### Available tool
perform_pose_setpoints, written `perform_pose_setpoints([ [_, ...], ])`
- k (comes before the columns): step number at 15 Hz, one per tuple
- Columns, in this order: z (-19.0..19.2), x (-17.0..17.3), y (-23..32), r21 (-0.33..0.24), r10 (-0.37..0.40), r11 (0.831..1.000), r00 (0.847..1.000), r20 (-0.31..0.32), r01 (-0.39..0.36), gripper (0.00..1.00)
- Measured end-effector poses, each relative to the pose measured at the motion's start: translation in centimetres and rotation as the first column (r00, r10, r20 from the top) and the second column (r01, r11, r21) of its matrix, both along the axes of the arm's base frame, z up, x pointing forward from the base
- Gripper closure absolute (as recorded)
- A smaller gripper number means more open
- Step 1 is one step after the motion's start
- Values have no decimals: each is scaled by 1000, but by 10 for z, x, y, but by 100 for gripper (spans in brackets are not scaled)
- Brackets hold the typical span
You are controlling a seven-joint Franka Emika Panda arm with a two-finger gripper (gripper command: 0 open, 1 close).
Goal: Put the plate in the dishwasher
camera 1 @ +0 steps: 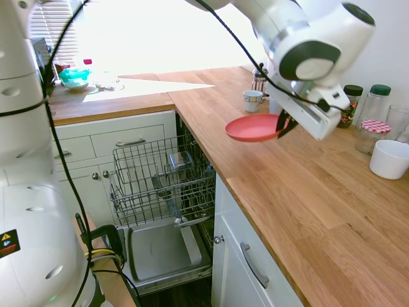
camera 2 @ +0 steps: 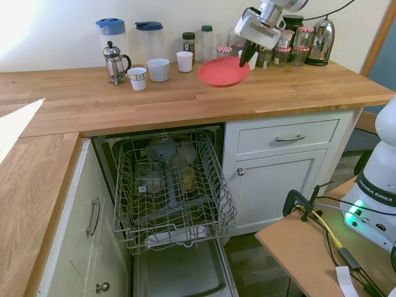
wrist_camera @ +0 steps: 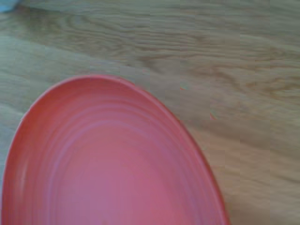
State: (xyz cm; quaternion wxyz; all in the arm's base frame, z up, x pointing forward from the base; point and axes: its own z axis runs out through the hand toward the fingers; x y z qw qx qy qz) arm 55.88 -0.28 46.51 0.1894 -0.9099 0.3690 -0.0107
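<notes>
First exterior view shows the fingers point(camera 1: 282, 125) closed on the rim of the plate point(camera 1: 254, 127), which hangs roughly level and clear of the counter point(camera 1: 307, 192). The rest of the plate reaches out from the fingers toward the counter's front edge. Wrist view gives only the plate's coral face point(wrist_camera: 108, 164) with wood grain behind it. I judge the carry to be the step in hand: the plate is lifted but not yet over the dishwasher point(camera 2: 170, 185), whose wire rack point(camera 1: 160, 176) is pulled out well below and forward of the fingers. Next the plate probably needs carrying out past the counter edge, tipping on edge, and lowering between rack wires, clear of the items already loaded.
</notes>
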Motion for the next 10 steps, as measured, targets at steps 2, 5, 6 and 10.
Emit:
perform_pose_setpoints([
  [2,33,-21,56,-65,40,997,999,28,-39,100],
  [5,42,-44,127,-192,109,977,992,57,-96,100],
  [6,35,-53,152,-241,138,963,988,65,-118,100],
  [10,-14,-129,265,-377,303,890,950,71,-256,100],
])
